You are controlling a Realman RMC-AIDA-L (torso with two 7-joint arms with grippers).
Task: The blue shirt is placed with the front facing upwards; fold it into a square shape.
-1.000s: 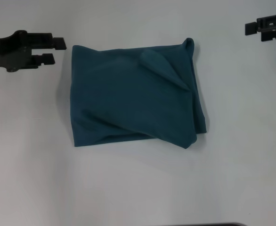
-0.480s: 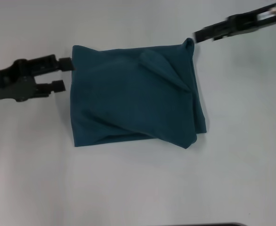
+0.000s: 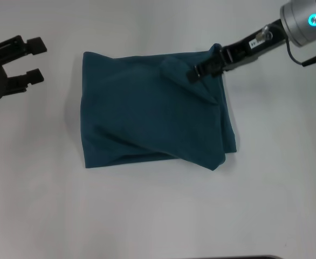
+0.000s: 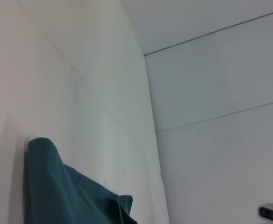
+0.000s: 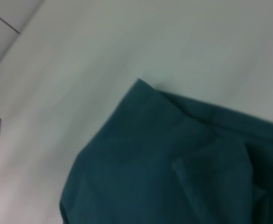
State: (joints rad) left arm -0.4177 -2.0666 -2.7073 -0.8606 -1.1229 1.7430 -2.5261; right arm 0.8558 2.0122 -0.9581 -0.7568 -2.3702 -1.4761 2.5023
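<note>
Blue shirt: the blue shirt (image 3: 152, 116) lies folded into a rough rectangle at the middle of the white bench (image 3: 158, 216), plain teal side up, no lettering in sight.
Folds: a diagonal crease runs across its lower half; a small rounded flap sits near the far right corner, and the right edge is uneven.
Right gripper: the right gripper (image 3: 201, 70) reaches in from the far right, its dark tip over the shirt's far right corner, beside the flap; its fingers are released, not grasping cloth.
Left gripper: the left gripper (image 3: 35, 60) hangs well apart from the shirt's left edge, fingers released and spread, nothing between them.
Wrist views: the left wrist view shows a shirt corner against the bench; the right wrist view looks down on a shirt corner.
</note>
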